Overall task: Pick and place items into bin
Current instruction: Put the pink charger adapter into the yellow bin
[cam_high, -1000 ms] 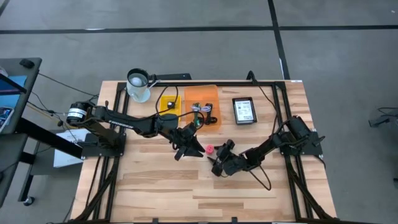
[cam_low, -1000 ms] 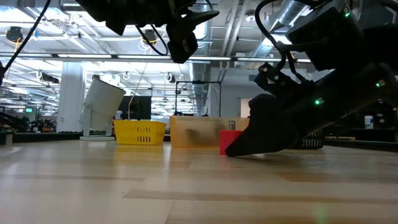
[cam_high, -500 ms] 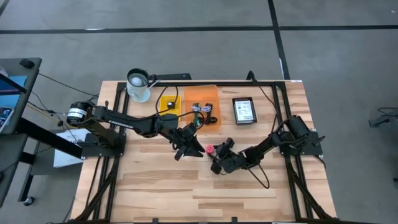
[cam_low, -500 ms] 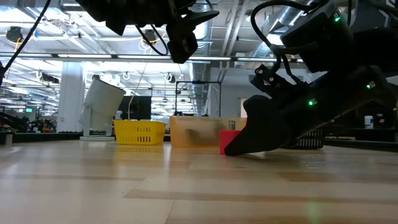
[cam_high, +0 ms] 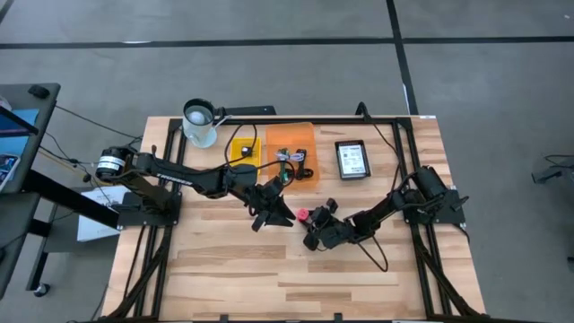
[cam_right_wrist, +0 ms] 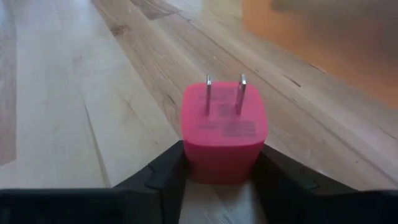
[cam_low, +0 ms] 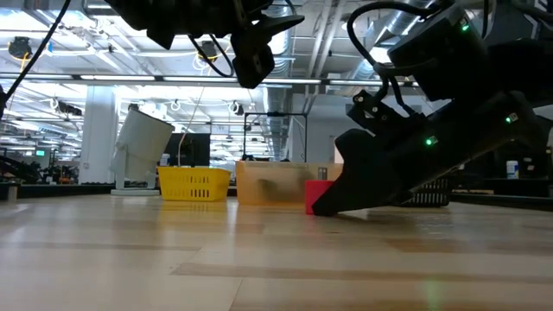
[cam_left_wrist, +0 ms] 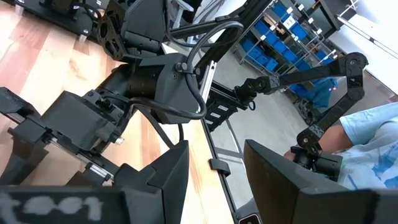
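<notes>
A small red-pink plug block (cam_high: 303, 215) (cam_right_wrist: 224, 134) stands on the table near its middle, two metal prongs pointing up. My right gripper (cam_high: 309, 228) (cam_right_wrist: 224, 173) reaches in low from the table's right and is shut on it. My left gripper (cam_high: 276, 215) (cam_left_wrist: 214, 168) hangs open above the table just left of the block, holding nothing. Black and green cables (cam_high: 289, 160) lie in the orange bin (cam_high: 300, 136). A white labelled card on a black base (cam_high: 352, 159) lies to the bin's right. My right gripper pinches the pink plug block by its lower side walls (cam_right_wrist: 186, 163), one finger (cam_right_wrist: 163, 174) on each side. The fingers come nearly level from the table's right and near side. The block stands upright with its base on the table (cam_low: 316, 206), prongs up.
A yellow basket (cam_high: 242, 148) (cam_low: 193, 183) holding a small black piece sits left of the orange bin (cam_low: 272, 183). A white canister (cam_high: 199, 123) (cam_low: 138, 147) stands at the far left. Black frame rails (cam_high: 408, 170) run along both table sides. Bare wood (cam_high: 251, 269) spreads toward the near edge.
My right gripper has crept a little toward the table's left and far side, closing in on the pink block, which has stayed in place. My left arm has kept still.
</notes>
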Robot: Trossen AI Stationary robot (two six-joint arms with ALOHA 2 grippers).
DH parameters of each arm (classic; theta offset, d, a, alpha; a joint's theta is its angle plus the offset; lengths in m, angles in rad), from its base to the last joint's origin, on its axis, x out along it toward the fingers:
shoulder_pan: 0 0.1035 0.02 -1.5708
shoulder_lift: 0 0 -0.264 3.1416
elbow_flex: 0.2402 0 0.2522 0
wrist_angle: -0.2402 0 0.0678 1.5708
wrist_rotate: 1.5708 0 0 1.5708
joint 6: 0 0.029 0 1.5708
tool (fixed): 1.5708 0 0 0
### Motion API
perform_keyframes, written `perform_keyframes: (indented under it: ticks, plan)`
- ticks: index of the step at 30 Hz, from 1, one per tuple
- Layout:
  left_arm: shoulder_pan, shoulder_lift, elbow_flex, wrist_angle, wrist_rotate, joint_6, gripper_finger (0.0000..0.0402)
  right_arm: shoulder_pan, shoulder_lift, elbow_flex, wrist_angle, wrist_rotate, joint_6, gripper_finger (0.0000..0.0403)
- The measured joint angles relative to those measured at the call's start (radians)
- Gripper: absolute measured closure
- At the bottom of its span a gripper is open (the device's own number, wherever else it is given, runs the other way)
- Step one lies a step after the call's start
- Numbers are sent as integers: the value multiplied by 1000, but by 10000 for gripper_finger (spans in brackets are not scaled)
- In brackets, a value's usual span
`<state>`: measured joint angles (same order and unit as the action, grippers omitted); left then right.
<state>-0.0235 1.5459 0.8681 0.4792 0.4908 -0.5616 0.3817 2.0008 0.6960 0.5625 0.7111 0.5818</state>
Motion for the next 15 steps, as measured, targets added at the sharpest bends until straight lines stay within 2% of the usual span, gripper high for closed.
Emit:
perform_keyframes:
  ticks: [4,9,15]
  plan:
    - [0,0,0,-11,0,-8,258,0,0,0,0,-2,0,233]
    - [-3,0,0,-20,0,-24,258,1,0,0,0,-2,-4,265]
    - [-12,0,0,-19,2,-24,258,1,0,13,-7,-9,-13,265]
